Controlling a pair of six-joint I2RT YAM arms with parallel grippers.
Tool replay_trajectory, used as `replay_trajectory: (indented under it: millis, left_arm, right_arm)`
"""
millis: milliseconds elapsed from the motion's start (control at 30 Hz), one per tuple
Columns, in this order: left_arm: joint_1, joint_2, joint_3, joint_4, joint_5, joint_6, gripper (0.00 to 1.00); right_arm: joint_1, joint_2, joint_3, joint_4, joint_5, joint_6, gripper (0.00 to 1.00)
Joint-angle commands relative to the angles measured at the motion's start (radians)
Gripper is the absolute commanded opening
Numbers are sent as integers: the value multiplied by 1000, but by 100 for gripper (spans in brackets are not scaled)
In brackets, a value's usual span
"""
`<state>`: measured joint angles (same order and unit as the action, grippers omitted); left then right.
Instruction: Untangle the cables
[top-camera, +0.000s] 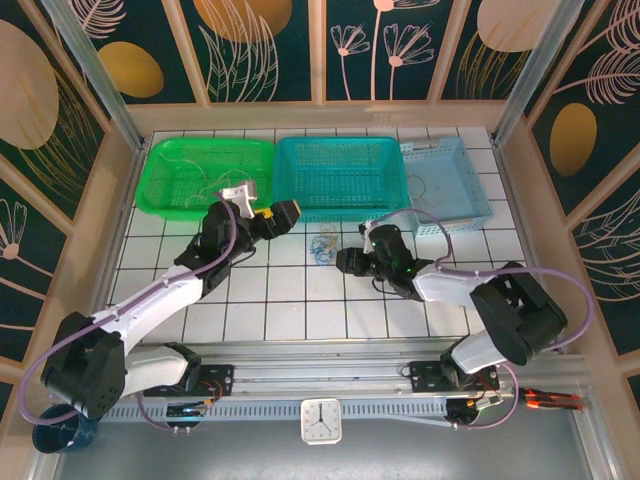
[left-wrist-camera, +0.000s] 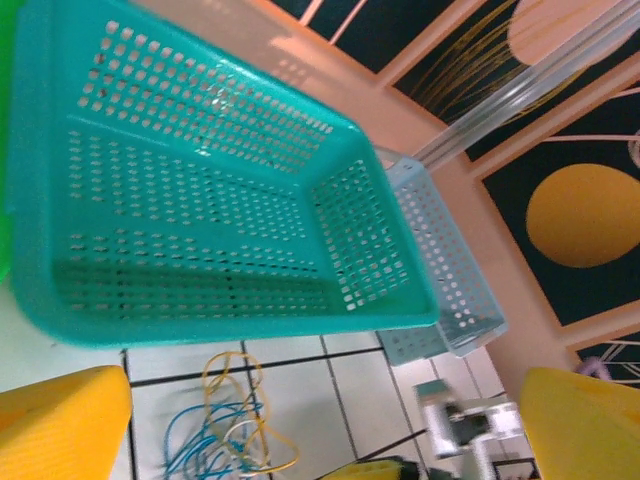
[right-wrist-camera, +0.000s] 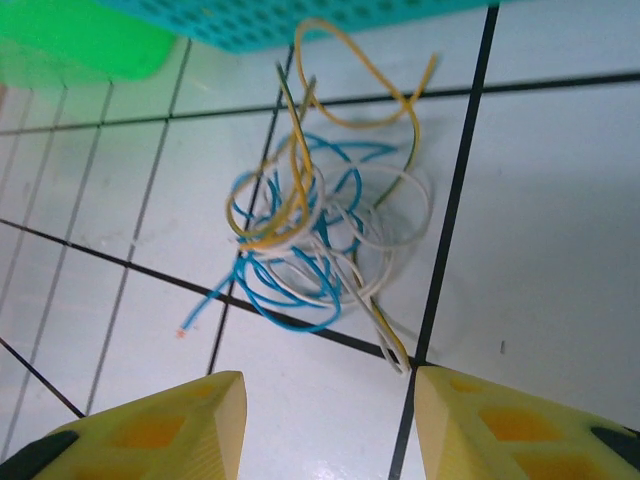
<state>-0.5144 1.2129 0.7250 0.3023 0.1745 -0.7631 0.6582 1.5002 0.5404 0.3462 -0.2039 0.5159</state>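
The tangle of thin blue, yellow and white cables (top-camera: 323, 243) (right-wrist-camera: 300, 215) (left-wrist-camera: 225, 430) lies on the white tiled table (top-camera: 290, 290), just before the near rim of the teal perforated plastic basket (top-camera: 340, 214) (left-wrist-camera: 200, 320). The left gripper (top-camera: 290, 215) (left-wrist-camera: 320, 440) hangs at that rim, fingers spread wide and empty. The right gripper (top-camera: 345, 262) (right-wrist-camera: 325, 420), fingers apart and empty, faces the tangle across bare tile.
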Motion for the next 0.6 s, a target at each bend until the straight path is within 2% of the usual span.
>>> replay_trajectory:
  millis: [0, 200, 300, 400, 567]
  left_arm:
    - [11, 17, 62, -58, 43, 17, 99]
    - [13, 33, 88, -59, 54, 21, 99]
    - [13, 40, 79, -44, 59, 15, 99]
    - [13, 43, 63, -27, 61, 7, 99]
    - [14, 42, 45, -12, 60, 0, 99]
  right_arm:
    - [10, 32, 17, 52, 14, -26, 48]
    - [12, 69, 15, 70, 18, -21, 44]
    - [11, 85, 20, 80, 9, -18, 38]
    - [12, 98, 29, 83, -2, -17, 29]
    - [11, 78, 41, 65, -13, -20, 5]
